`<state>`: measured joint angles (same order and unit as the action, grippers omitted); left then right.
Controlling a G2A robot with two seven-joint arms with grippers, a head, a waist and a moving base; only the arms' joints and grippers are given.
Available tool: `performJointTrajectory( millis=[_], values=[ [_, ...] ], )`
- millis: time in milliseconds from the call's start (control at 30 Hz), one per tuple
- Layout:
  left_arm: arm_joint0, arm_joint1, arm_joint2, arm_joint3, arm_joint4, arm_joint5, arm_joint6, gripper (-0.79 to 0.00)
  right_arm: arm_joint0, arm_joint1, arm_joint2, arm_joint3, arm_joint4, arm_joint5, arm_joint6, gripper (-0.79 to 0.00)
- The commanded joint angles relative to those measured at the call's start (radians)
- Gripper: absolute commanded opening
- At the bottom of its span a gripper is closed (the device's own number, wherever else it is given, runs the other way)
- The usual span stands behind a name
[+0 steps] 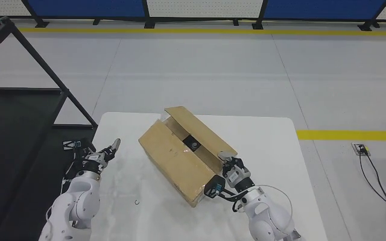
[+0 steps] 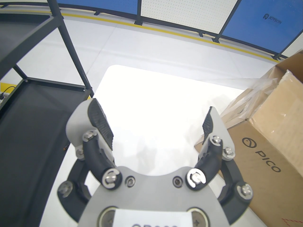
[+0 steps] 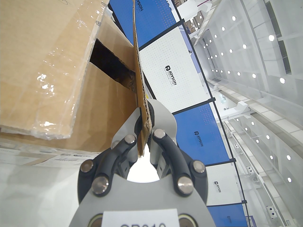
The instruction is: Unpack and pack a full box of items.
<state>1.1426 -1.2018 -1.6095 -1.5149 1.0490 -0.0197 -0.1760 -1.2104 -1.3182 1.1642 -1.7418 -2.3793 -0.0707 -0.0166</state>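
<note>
White tabletop [image 1: 271, 138] on a pale workshop floor: a brown corrugated cardboard box [image 1: 175, 159] is sitting askew near the middle, and the unpacking appears to be just beginning. The right gripper [image 3: 144, 119] is pinching the thin fluted edge of a long flap [image 3: 137, 72], which is standing lifted at the box's top. The left gripper [image 2: 152, 114], its ribbed black pads [image 2: 99, 119] spread wide and holding nothing, is hovering over the table just beside the box. Crinkled clear tape [image 3: 47, 79] is glinting on another flap. Next, by this showing, the flap needs folding fully back without tearing so the contents can be reached.
</note>
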Motion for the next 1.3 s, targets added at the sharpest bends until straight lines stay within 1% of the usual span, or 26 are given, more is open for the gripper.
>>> performJointTrajectory(
  millis=[0,1067,1267],
  values=[
    [0.0,0.0,0.0,0.0,0.0,0.0,0.0,0.0,0.0,0.0,0.0,0.0,0.0,0.0,0.0,-0.785],
    [0.0,0.0,0.0,0.0,0.0,0.0,0.0,0.0,0.0,0.0,0.0,0.0,0.0,0.0,0.0,-0.785],
    [0.006,0.0,0.0,-0.004,-0.001,-0.006,0.007,0.0,-0.018,0.002,0.007,-0.015,0.001,-0.011,-0.012,-0.785]
  ],
)
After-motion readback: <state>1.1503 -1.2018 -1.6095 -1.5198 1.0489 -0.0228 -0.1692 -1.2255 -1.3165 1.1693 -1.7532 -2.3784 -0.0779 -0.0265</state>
